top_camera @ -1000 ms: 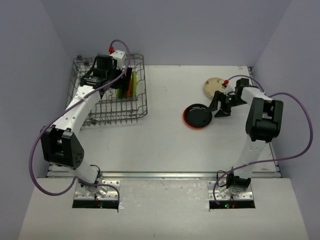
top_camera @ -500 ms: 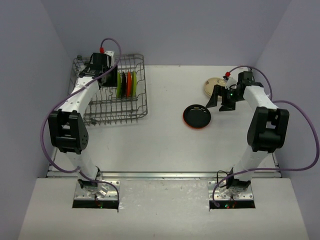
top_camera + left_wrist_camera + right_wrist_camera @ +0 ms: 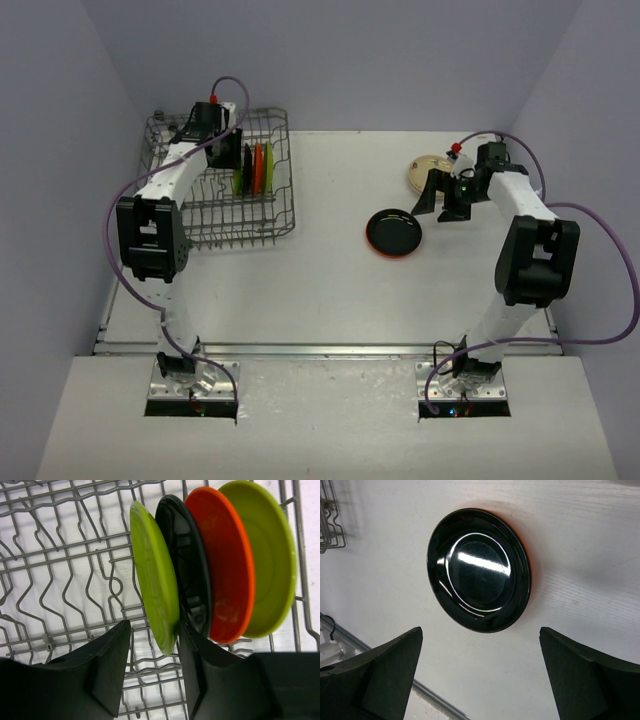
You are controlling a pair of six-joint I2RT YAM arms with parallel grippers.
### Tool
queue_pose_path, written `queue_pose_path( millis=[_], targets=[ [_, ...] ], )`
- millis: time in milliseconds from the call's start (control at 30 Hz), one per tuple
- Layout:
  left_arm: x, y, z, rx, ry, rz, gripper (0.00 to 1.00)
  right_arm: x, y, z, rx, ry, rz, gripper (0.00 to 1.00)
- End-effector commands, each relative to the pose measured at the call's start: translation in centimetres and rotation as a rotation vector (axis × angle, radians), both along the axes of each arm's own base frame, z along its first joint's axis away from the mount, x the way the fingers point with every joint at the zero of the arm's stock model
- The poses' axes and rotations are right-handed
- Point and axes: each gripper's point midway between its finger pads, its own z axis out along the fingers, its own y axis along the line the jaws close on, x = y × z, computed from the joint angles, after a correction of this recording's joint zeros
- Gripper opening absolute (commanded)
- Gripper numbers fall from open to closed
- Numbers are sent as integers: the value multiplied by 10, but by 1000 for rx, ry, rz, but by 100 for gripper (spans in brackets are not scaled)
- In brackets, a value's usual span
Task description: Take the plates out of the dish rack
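Note:
The dish rack (image 3: pixel 284 190) stands at the table's back left. Several plates stand on edge in it: a lime green plate (image 3: pixel 155 575), a black one (image 3: pixel 187 565), an orange one (image 3: pixel 227 565) and another lime one (image 3: pixel 272 555). My left gripper (image 3: pixel 155 625) reaches into the rack (image 3: pixel 60 555) and straddles the first lime plate's lower rim. Its right finger (image 3: pixel 200 670) sits between the lime and black plates; a gap shows at the left finger (image 3: pixel 107 670). My right gripper (image 3: pixel 480 675) stands wide open over the table near a black plate (image 3: pixel 479 570).
The black plate (image 3: pixel 393 232) lies flat on an orange plate whose rim shows around it. A cream plate (image 3: pixel 428 172) lies at the back right, next to the right gripper (image 3: pixel 447 198). Purple walls close in the table on three sides.
The left arm folded up closer to the rack and its jaws narrowed around the lime plate's rim. The right gripper opened wider and drew back a little from the black plate.

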Motion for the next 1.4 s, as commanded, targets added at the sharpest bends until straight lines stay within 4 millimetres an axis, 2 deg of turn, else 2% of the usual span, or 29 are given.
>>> queue_pose_path(
  millis=[0,33,67,133,200,300,367,500,567,667,767,833,867,900,967,1000,1067,1100,1133,1233,1367],
  targets=[
    [19,8,13,-34,-53,16,40,1,7,17,21,-47,18,98],
    [20,8,9,-41,-42,20,38,0,7,18,24,-46,20,98],
    [23,4,9,-63,-41,12,30,0,8,19,27,-48,20,98],
    [26,11,7,-119,-33,11,19,-1,8,18,30,-43,21,98],
    [26,8,7,-165,-32,-9,13,-2,9,18,32,-41,22,98],
    [26,10,17,-255,-40,-6,2,-4,10,20,37,-43,26,98],
    [25,12,30,-320,-56,-8,0,-5,12,21,48,-43,27,98],
    [27,23,70,-411,-129,-11,0,-6,14,26,64,-48,28,98],
    [31,24,116,-417,-225,-48,0,-6,17,35,81,-60,29,98],
    [26,24,169,-361,-342,-99,0,-7,20,41,97,-68,31,98],
    [14,13,211,-245,-442,-193,0,-8,23,51,118,-83,35,98],
    [1,-4,212,-36,-465,-317,0,-7,27,63,144,-98,38,98],
    [-9,-20,207,62,-465,-393,0,-7,29,68,159,-103,40,98],
    [-21,-40,204,159,-476,-474,0,-8,32,73,178,-107,43,98],
    [-53,-86,216,351,-576,-623,0,-9,39,86,227,-120,57,97],
    [-69,-102,208,460,-604,-686,0,-11,43,92,251,-125,64,96],
    [-104,-114,158,712,-602,-804,0,-15,52,101,301,-129,77,94],
    [-121,-122,150,833,-643,-868,0,-18,58,106,318,-134,90,93],
    [-135,-134,161,935,-721,-926,0,-21,64,109,325,-140,108,92],
    [-176,-152,119,1096,-736,-1098,0,-35,88,114,335,-151,176,90],
    [-239,-179,68,1253,-818,-1387,0,-63,140,102,357,-121,303,90]
  ],
)
